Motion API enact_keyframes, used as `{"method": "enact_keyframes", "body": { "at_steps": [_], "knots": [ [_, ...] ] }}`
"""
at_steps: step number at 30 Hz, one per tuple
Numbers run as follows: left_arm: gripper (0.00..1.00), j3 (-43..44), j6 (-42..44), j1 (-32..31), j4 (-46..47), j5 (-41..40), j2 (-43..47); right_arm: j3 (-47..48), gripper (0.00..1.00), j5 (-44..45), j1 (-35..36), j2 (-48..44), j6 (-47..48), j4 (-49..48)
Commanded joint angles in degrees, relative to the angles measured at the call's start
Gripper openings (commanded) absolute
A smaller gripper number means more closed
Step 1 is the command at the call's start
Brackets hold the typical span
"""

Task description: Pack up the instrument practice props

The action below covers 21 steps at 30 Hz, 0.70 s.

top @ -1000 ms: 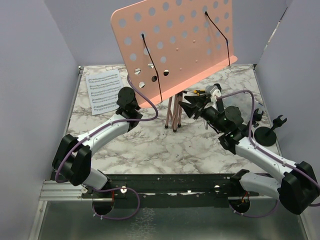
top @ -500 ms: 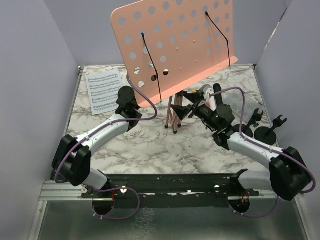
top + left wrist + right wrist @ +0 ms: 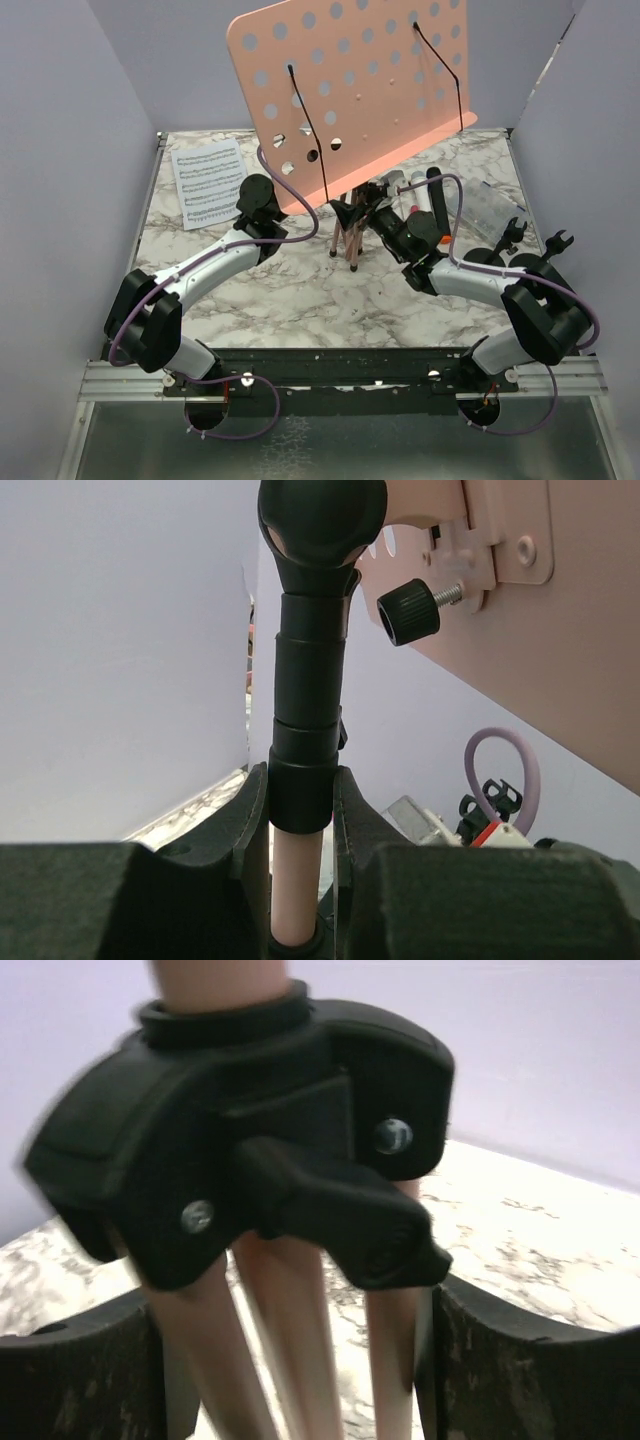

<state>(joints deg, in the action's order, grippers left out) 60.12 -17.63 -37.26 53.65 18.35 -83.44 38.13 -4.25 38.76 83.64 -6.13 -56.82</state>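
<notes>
Item: pink music rest (image 3: 360, 90), standing upright mid-table (image 3: 300, 290), perforated board leaning overhead.
Left gripper (image 3: 300, 815) is clamping the black collar (image 3: 300, 780) on the pole; right gripper (image 3: 292, 1370) is straddling the tripod legs (image 3: 270, 1350) under the hub; whether it is pressing them I cannot tell.
Risk: 2 arms pulling unevenly could be tipping the top-heavy rest; a leg may be slipping free.
Surroundings: sheet-music page (image 3: 208, 183) lying far left; white microphone (image 3: 396, 184), black microphone (image 3: 433, 190), clear box (image 3: 490, 208) and 2 round-based holders (image 3: 530, 268) crowding the right arm's side, obstructing any swing there.
</notes>
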Motion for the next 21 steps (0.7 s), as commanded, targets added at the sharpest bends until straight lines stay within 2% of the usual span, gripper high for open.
{"method": "enact_keyframes", "body": {
  "at_steps": [1, 9, 16, 21],
  "knots": [
    [0.00, 0.82, -3.69, -1.50, 0.22, -4.06, 1.11, 0.13, 0.65, 9.93, 1.30, 3.45, 2.04, -7.50],
    [0.00, 1.01, 0.42, -1.59, -2.42, -9.34, 4.74, 2.08, 0.28, 5.00, 2.53, 2.00, 1.15, -3.85],
    [0.00, 5.68, 6.01, -1.50, -14.53, -13.20, 6.91, 3.90, 0.16, -0.94, 3.74, 1.12, -5.24, 0.50],
    [0.00, 6.56, 8.30, -1.31, -21.16, -16.36, 7.10, 5.68, 0.10, 1.89, 7.00, 2.83, -7.12, 1.64]
  ]
}}
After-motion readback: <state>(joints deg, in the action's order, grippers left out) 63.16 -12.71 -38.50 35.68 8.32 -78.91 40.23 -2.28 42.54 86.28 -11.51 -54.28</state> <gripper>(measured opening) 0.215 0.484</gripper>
